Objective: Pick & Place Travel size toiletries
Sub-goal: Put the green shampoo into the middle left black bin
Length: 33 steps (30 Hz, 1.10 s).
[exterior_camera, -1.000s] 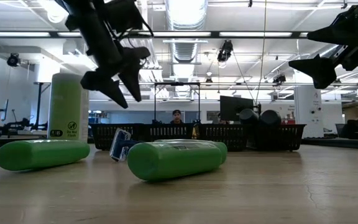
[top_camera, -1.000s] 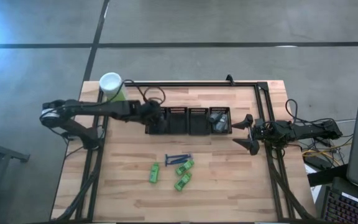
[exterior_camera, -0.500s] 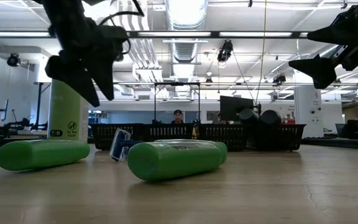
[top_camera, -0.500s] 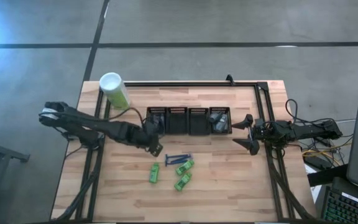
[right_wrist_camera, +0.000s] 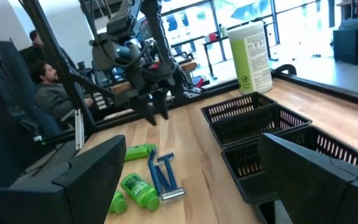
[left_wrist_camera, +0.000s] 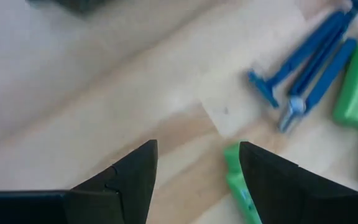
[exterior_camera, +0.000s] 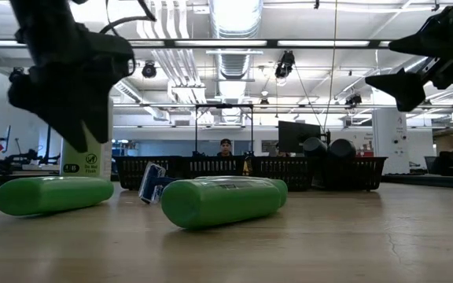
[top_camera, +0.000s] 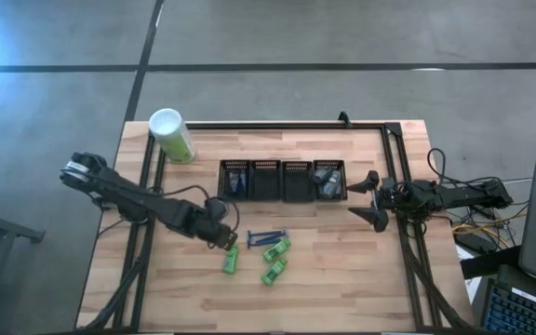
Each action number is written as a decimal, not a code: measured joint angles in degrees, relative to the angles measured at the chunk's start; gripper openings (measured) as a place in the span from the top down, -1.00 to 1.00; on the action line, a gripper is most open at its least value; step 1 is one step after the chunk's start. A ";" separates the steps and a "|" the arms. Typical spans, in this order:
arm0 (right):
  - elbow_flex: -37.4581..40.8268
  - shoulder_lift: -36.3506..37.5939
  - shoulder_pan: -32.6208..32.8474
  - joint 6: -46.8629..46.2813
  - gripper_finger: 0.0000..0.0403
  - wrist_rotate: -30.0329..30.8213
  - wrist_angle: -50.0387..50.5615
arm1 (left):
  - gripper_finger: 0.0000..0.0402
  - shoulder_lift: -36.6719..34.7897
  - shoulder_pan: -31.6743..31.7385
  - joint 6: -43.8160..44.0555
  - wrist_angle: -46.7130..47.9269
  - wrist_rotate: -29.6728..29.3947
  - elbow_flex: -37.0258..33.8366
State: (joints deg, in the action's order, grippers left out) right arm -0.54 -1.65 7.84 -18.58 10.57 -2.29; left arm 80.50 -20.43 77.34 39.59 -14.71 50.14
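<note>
Left claw [top_camera: 228, 237] near mesh bins [top_camera: 283, 180], grey bottles [top_camera: 327, 180] inside.

Three bright green tubes [top_camera: 232, 260] [top_camera: 277, 249] [top_camera: 273, 272] are laid flat on the bare wood in front of the bins, three thin blue razors [top_camera: 267, 236] are set side by side just behind them, and grey oval bottles [top_camera: 328, 180] are piled in the rightmost bin.

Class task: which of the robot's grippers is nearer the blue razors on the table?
Left. The left gripper hovers just beside the blue razors; the right gripper waits beyond the bins.
</note>
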 joint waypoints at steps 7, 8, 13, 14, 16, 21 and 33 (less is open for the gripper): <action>0.00 0.00 0.02 -0.72 -0.81 0.00 0.00 | -0.15 0.05 -4.31 4.03 -1.98 -0.46 -1.82; 0.00 0.00 0.00 -0.79 -0.81 0.00 -0.02 | -0.15 0.05 -4.64 4.01 -1.98 -0.81 -1.87; 0.00 0.00 0.00 -0.74 -0.81 0.00 -0.02 | -0.15 0.05 -5.28 3.35 -2.78 -1.02 -1.87; 0.00 0.00 0.00 -0.73 -0.81 0.00 -0.02 | -0.15 0.05 -5.30 3.35 -3.25 -1.07 -1.87; 0.00 0.00 0.00 -0.73 -0.81 0.00 -0.01 | -0.15 0.05 -5.37 3.33 -4.39 -1.53 -1.87; 0.00 0.00 0.02 -0.76 -0.81 0.00 0.00 | -0.15 0.05 -6.91 2.19 -9.19 -3.42 -1.87; 0.00 0.00 0.00 -0.89 -0.81 0.00 -0.02 | -0.15 0.05 -11.43 4.34 -9.62 -8.32 -1.87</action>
State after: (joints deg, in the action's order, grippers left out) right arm -0.54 -1.65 7.84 -19.46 10.57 -2.31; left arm 80.55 -31.86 81.68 29.98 -23.03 48.27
